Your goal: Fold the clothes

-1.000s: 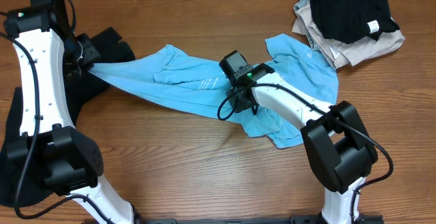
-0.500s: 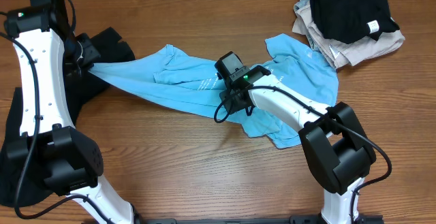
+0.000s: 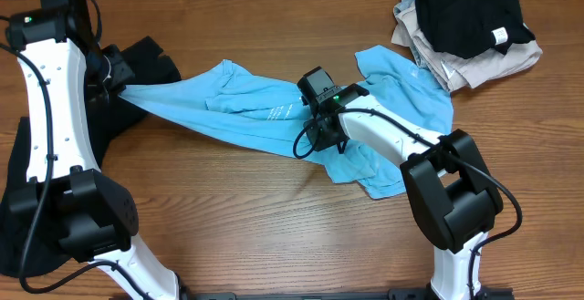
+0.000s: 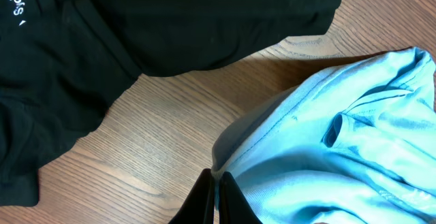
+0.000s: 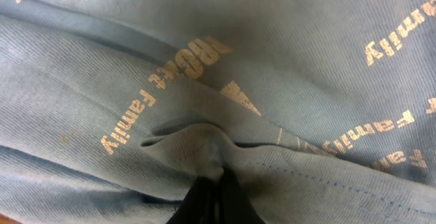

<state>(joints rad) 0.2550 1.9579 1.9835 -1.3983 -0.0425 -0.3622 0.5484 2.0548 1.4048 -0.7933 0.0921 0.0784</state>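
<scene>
A light blue T-shirt (image 3: 242,108) lies crumpled across the middle of the wooden table (image 3: 228,227). It is drawn out into a long, taut point toward the left. The rest of it bunches to the right, with one lobe reaching toward the far right.

The left gripper (image 4: 216,186) has its fingers pressed together on the hem at that left tip. In the left wrist view the blue cloth fans away from the pinch to the right. A black garment (image 4: 136,26) with white lettering at its edge (too cut off to read) covers the table just to the far left of the pinch. Bare wood shows between this garment and the shirt. From overhead the same black garment (image 3: 146,58) lies under and around the left arm at the table's left side.

The right gripper (image 5: 216,186) is down on the middle of the shirt, its fingers closed on a small raised fold of blue fabric. Gold printed words, among them "Family", run across the cloth around the pinch.

At the far right corner sits a pile of clothes, a folded black item (image 3: 470,13) with a white tag on top of beige garments (image 3: 497,63). The shirt's far right lobe lies just beside the pile.
</scene>
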